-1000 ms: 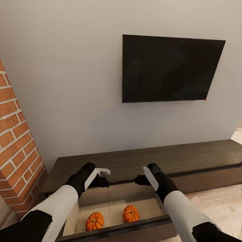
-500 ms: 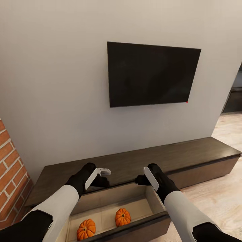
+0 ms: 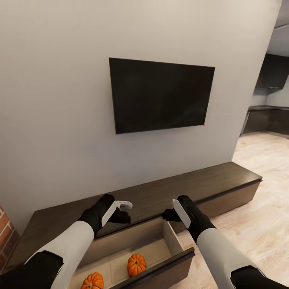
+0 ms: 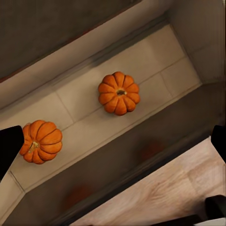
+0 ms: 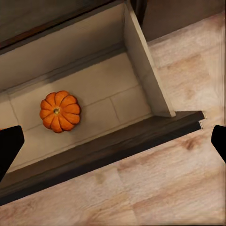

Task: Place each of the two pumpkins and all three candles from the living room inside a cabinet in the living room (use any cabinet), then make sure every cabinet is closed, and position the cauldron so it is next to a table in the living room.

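Head view: both our arms reach forward and slightly inward, held level above the open drawer (image 3: 176,241) of the cabinet (image 3: 192,186). Left gripper (image 3: 122,212) and right gripper (image 3: 171,212) hover over the drawer's back edge, neither touching anything. We cannot tell the finger gap here. Two pumpkins sit on the drawer's pale floor: the left pumpkin (image 3: 92,281) and the right pumpkin (image 3: 136,264), near each other but apart. A black TV (image 3: 160,94) hangs on the grey wall above the cabinet. A sliver of brick wall (image 3: 6,235) shows at far left, and dark kitchen cupboards (image 3: 273,96) at far right.

Left wrist view: looks straight down into the drawer and catches both pumpkins, one (image 4: 119,92) mid-drawer, the other (image 4: 41,141) toward the drawer's end, stems up. The dark fingertips (image 4: 9,143) sit at opposite frame edges, so this gripper is spread wide with nothing between.

Right wrist view: gets one pumpkin (image 5: 60,111), plus the drawer's end wall, its dark front panel (image 5: 117,150) and the wood floor (image 5: 155,188) outside. Fingertips (image 5: 8,148) again at opposite edges: released, empty.

Versus 1 s ago: the head camera has swung right. TV and cabinet slid left in frame, most of the brick left the frame, the kitchen came in. Arms hold the same pose.
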Tool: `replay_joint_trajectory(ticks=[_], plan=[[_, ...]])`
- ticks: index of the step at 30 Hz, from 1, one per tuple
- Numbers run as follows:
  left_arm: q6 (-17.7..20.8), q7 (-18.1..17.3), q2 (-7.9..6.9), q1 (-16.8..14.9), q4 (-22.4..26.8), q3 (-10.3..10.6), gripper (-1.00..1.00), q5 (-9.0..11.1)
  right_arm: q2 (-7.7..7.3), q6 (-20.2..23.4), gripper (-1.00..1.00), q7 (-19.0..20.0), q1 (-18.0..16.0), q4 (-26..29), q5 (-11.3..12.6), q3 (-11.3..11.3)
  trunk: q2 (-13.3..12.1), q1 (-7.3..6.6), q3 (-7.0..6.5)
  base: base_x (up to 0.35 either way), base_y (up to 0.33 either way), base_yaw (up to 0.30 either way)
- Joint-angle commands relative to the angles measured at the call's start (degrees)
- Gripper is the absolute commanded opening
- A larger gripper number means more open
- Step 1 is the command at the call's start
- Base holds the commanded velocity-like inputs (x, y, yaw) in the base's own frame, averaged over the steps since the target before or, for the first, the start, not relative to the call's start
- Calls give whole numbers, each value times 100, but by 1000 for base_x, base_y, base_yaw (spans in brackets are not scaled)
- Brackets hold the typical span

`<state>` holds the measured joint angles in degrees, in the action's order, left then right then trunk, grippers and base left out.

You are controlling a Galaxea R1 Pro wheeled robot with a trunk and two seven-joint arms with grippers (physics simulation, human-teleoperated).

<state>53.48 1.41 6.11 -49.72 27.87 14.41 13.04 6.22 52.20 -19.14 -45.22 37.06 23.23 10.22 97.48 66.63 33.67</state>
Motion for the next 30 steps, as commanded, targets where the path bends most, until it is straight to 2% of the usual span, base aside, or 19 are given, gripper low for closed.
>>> replay_joint_trajectory(ticks=[1,8,16,30], plan=[[22,16,-5,-3,8,27,100,30,-1,10,100,-55,-4,3,59,22,-39,-23,-18,0,0,-233],[15,17,-5,-3,8,27,100,25,-5,9,100,-55,-4,3,59,22,-319,-177,-183,0,0,-233],[-14,19,-15,7,117,23,100,30,2,9,100,-55,-4,3,59,34,-319,-177,-225,-16,0,-221],[-22,34,-14,15,227,19,100,15,29,13,100,-55,-4,3,57,67,-319,-177,-232,-275,0,-22]])
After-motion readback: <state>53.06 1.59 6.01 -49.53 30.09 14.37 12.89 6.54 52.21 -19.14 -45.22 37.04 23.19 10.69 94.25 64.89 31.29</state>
